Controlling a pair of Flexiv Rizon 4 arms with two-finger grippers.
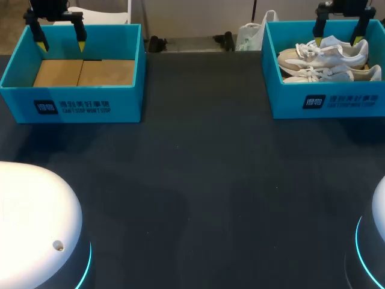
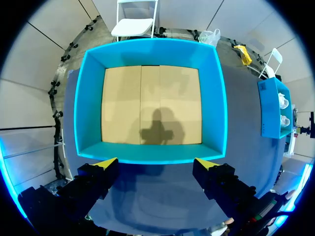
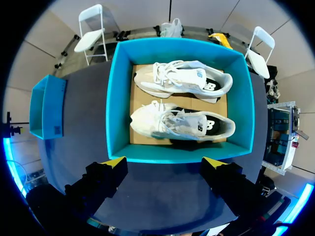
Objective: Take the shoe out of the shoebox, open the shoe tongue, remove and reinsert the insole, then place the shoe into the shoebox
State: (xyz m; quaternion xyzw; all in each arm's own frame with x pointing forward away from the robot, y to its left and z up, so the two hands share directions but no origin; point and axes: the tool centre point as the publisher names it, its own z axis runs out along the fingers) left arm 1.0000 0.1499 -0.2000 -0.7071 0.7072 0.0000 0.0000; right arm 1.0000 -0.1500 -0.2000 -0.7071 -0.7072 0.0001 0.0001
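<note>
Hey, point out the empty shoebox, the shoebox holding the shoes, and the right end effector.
empty shoebox [image 1: 123, 103]: head view, front wall.
shoebox holding the shoes [image 3: 120, 98]: right wrist view, side wall.
right end effector [image 3: 164, 161]: right wrist view, midway between its yellow tips.

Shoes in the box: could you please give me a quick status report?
Left hand open above empty shoebox, right hand open above right shoebox. Both white shoes lying inside, untouched. Nothing in the way.

Teal box [image 2: 147, 49] sitting just ahead of left gripper [image 2: 156, 163], open top facing it. Tan cardboard floor [image 2: 123, 103] lining box, carrying dark shadow [image 2: 157, 129]. Seams running along floor, away from gripper. Dark table [image 2: 162, 196] spreading under gripper, bearing box.
</note>
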